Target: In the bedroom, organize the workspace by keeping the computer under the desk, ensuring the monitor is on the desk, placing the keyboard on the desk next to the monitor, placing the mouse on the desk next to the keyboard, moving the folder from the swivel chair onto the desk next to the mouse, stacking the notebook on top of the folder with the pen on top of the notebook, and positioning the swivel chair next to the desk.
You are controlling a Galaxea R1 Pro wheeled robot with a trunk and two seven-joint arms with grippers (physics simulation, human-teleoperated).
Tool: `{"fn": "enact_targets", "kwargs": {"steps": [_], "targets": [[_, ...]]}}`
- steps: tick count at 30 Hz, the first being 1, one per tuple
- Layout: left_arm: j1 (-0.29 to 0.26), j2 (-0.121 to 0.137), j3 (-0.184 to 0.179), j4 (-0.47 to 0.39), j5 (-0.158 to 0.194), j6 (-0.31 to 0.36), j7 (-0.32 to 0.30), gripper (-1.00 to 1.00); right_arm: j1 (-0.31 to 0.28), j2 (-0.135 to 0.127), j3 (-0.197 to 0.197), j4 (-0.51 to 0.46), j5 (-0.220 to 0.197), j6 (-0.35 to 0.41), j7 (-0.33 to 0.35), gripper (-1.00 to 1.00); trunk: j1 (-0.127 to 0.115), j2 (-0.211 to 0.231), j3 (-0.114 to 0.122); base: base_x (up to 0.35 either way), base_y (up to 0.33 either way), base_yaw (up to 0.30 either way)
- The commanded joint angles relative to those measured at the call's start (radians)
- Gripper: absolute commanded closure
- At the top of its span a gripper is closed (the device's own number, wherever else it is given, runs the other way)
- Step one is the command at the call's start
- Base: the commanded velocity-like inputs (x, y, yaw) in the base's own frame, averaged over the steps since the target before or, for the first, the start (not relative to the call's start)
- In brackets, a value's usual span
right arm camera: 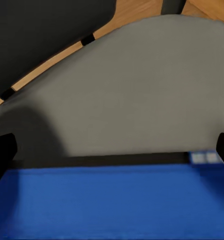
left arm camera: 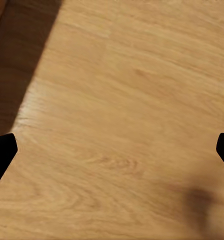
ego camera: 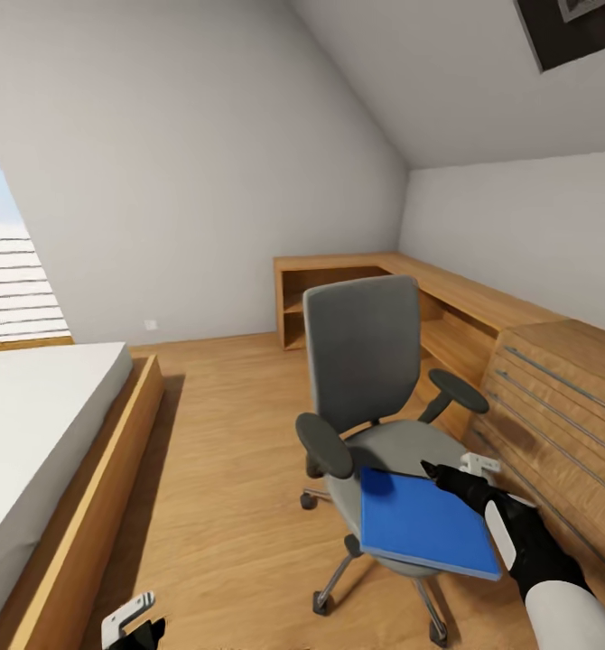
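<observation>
The swivel chair point(ego camera: 366, 361), with grey seat and back and black armrests, stands on the wooden floor facing me. The bright blue folder point(ego camera: 424, 524) lies flat on its seat and overhangs the front edge. My right gripper point(ego camera: 458, 471) hovers at the folder's far right corner, just above the seat. In the right wrist view its fingers stand wide apart, open, with the folder point(right arm camera: 106, 205) and the grey seat point(right arm camera: 142, 95) ahead of the right gripper point(right arm camera: 112, 150). My left gripper point(ego camera: 131, 623) hangs low at the left, open over bare floor point(left arm camera: 117, 100).
A bed point(ego camera: 41, 433) on a wooden frame fills the left side. A light wooden drawer chest point(ego camera: 564, 406) stands close to the chair's right, and a low wooden shelf point(ego camera: 357, 271) runs along the back wall. Open floor point(ego camera: 221, 451) lies between bed and chair.
</observation>
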Motion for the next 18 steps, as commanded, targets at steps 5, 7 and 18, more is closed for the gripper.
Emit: {"fn": "enact_targets", "kwargs": {"steps": [5, 7, 18], "targets": [[0.000, 0.000, 0.001, 0.025, 0.008, 0.006, -0.001, -1.00, -0.001, -0.001, -0.006, -0.002, -0.006, 0.007, 0.001, -1.00, 0.000, 0.000, -0.001, -0.053, 0.126, -0.130], [0.000, 0.000, 0.001, 0.030, 0.007, 0.005, -0.001, -1.00, -0.001, -0.001, -0.006, -0.002, -0.006, 0.007, 0.002, -1.00, 0.000, 0.000, -0.001, -0.005, 0.012, -0.248], [0.000, 0.000, 0.001, 0.036, 0.007, 0.004, -0.001, -1.00, -0.001, -0.004, -0.042, -0.002, -0.006, 0.007, 0.003, -1.00, 0.000, 0.000, -0.001, -0.002, 0.001, -0.256]]}}
